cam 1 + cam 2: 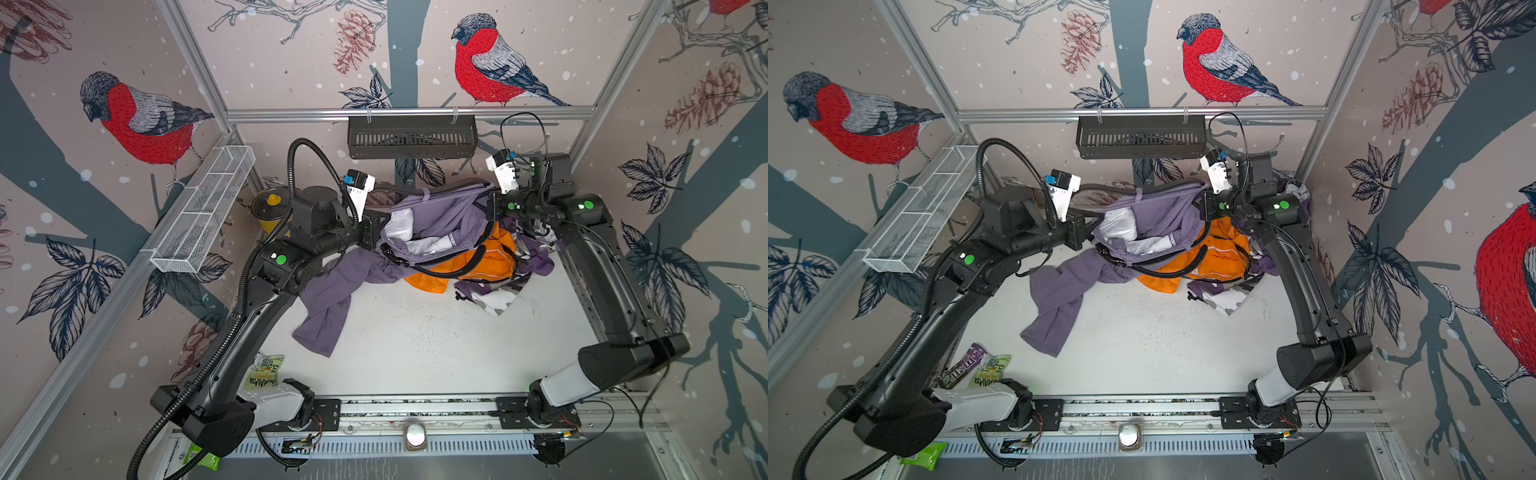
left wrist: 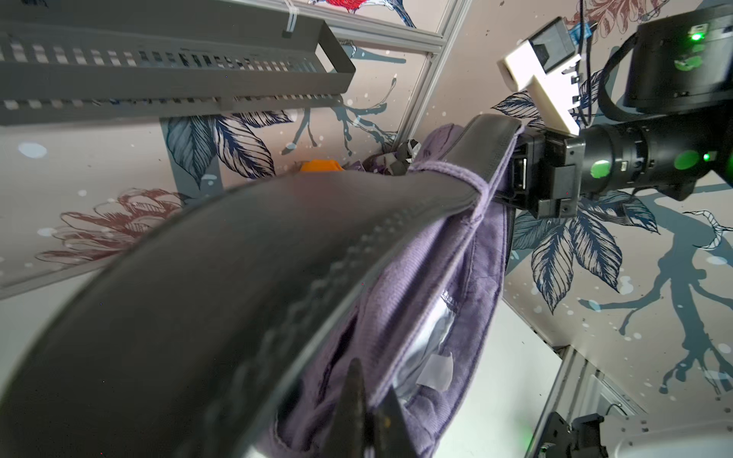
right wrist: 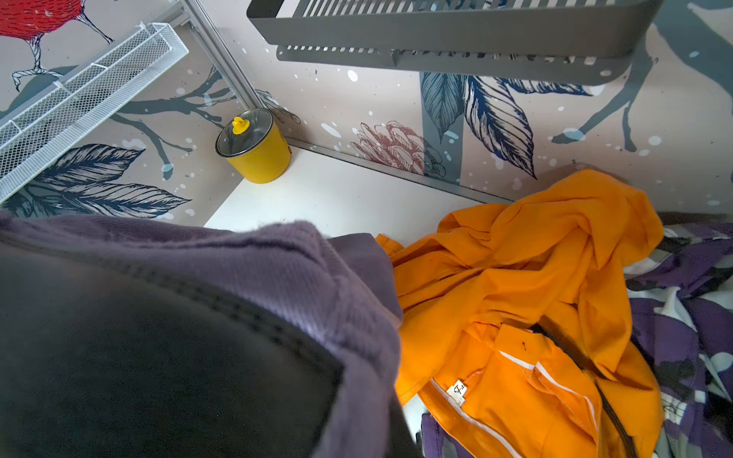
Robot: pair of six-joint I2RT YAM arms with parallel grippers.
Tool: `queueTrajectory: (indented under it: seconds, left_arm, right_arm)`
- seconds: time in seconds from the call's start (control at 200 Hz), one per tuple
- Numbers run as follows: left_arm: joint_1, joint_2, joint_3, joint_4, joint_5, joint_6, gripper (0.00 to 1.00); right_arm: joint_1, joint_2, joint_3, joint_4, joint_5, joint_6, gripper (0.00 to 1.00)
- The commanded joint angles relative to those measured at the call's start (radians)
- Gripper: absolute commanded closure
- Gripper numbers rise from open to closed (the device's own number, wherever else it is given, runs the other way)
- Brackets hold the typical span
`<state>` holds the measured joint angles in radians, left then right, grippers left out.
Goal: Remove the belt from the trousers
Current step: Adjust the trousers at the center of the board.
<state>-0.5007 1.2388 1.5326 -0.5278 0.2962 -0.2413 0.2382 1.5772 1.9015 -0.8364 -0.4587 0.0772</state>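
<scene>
Purple trousers (image 1: 440,216) hang stretched between my two grippers above the table, one leg trailing down to the white surface. A black belt (image 1: 478,254) runs round the waistband through its loops and sags in a curve below it. My left gripper (image 1: 379,232) is at the left end of the waist. In the left wrist view its fingers (image 2: 357,412) are shut on purple waistband cloth beside the belt (image 2: 198,297). My right gripper (image 1: 491,208) is shut at the right end, where the belt runs into its jaws with the waistband against it. Belt (image 3: 139,357) and cloth hide those jaws in the right wrist view.
An orange garment (image 1: 494,259) and a purple-and-white patterned one (image 1: 498,291) lie under the trousers at the back right. A yellow pot (image 1: 270,208) stands in the back left corner. A black basket (image 1: 411,137) and a white wire basket (image 1: 203,212) hang on the walls. Snack packets (image 1: 266,370) lie front left.
</scene>
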Motion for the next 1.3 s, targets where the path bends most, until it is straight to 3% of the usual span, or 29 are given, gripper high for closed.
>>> queueTrajectory:
  seconds: [0.0,0.155,0.24,0.345,0.43,0.495,0.61,0.81,1.101,1.296]
  left_arm:
    - [0.019,-0.032,-0.125,-0.048,-0.179,-0.112,1.00]
    - [0.040,0.029,-0.395,0.230,-0.023,-0.267,1.00]
    - [0.049,0.102,-0.487,0.386,0.069,-0.370,1.00]
    - [0.054,0.219,-0.457,0.417,0.163,-0.396,1.00]
    - [0.055,0.271,-0.419,0.396,0.173,-0.382,1.00]
    - [0.058,0.285,-0.413,0.401,0.168,-0.379,1.00]
    - [0.063,0.324,-0.394,0.388,0.188,-0.371,1.00]
    - [0.069,0.341,-0.396,0.405,0.200,-0.382,1.00]
    - [0.082,0.333,-0.398,0.419,0.202,-0.401,1.00]
    - [0.085,0.337,-0.396,0.433,0.207,-0.412,1.00]
  right_arm:
    - [-0.060,0.055,-0.057,0.034,0.231,0.076,0.93]
    - [-0.040,0.141,-0.283,0.155,0.208,0.125,0.84]
    - [0.003,0.174,-0.365,0.202,0.271,0.134,0.61]
    - [0.105,0.124,-0.439,0.248,0.415,0.125,0.27]
    - [0.212,0.036,-0.499,0.269,0.523,0.106,0.12]
    - [0.288,-0.040,-0.557,0.287,0.590,0.102,0.05]
    - [0.422,-0.177,-0.685,0.375,0.664,0.093,0.01]
    - [0.645,-0.242,-0.903,0.650,0.561,0.019,0.01]
    - [0.679,-0.090,-0.968,0.824,0.473,-0.080,0.01]
    - [0.684,-0.003,-0.995,0.895,0.478,-0.132,0.01]
